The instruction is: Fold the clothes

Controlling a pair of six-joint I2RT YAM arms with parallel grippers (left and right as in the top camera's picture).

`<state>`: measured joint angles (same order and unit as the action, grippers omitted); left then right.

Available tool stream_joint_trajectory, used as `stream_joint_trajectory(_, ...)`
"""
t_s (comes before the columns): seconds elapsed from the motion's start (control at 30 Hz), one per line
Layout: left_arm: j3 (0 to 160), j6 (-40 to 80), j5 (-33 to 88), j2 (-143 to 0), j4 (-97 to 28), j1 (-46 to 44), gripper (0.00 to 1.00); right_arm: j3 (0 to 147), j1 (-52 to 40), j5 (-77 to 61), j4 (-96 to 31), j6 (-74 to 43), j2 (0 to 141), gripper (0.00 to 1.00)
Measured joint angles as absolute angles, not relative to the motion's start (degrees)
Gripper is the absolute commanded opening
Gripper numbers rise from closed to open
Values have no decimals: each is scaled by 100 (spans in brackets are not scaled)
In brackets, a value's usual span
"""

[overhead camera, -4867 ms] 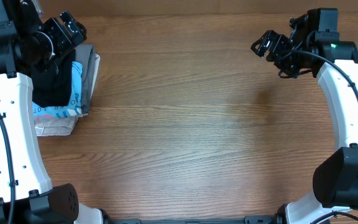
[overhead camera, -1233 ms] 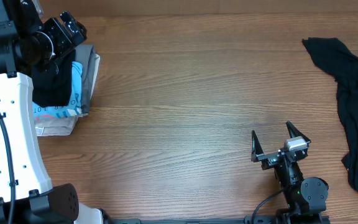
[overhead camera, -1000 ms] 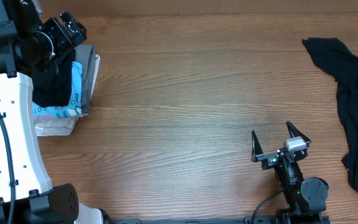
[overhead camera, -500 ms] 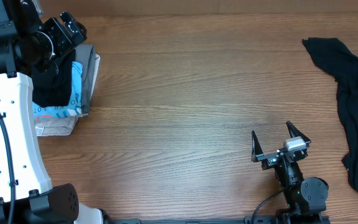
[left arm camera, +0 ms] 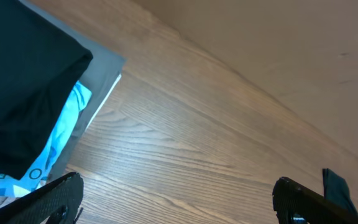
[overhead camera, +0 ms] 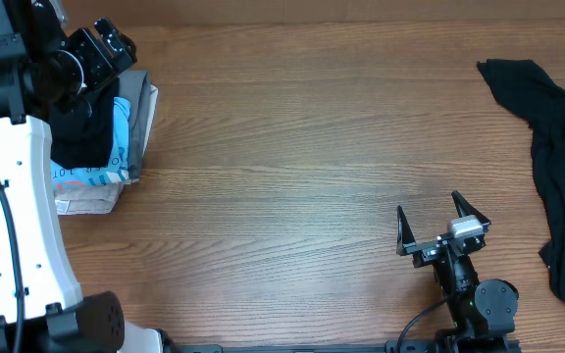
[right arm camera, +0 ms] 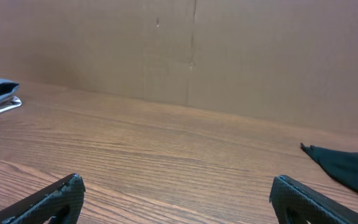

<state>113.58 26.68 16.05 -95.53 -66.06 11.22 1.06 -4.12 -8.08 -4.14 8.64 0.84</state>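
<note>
Overhead: black garment (overhead camera: 562, 167) crumpled at table (overhead camera: 282, 147) right edge, partly hidden five seconds back; right gripper (overhead camera: 429, 211), then far right, now at front edge, jaws wide, empty. Left gripper (overhead camera: 104, 47) unmoved over stack (overhead camera: 133, 118). Left wrist: jaws wide, empty; folded black garment (left arm camera: 23, 93) tops stack. Right wrist: black garment tip at right.

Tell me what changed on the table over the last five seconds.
The right hand pulled back from the far right corner to the near edge, open and empty. A black garment now lies by the right edge, where only part of it showed before. The left hand, open above the stack, stayed put.
</note>
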Motion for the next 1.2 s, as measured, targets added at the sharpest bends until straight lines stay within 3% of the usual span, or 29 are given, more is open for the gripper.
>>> stream_joint_trajectory(0.6, 10704, 2665, 1608, -5481, -6595, 1122, 100, 106, -412, -810, -414, 867, 84, 100)
stream_joint_trajectory(1.2, 5511, 2641, 1472, -2731, -6689, 1122, 100, 106, -412, -808, -423, 882, 84, 100)
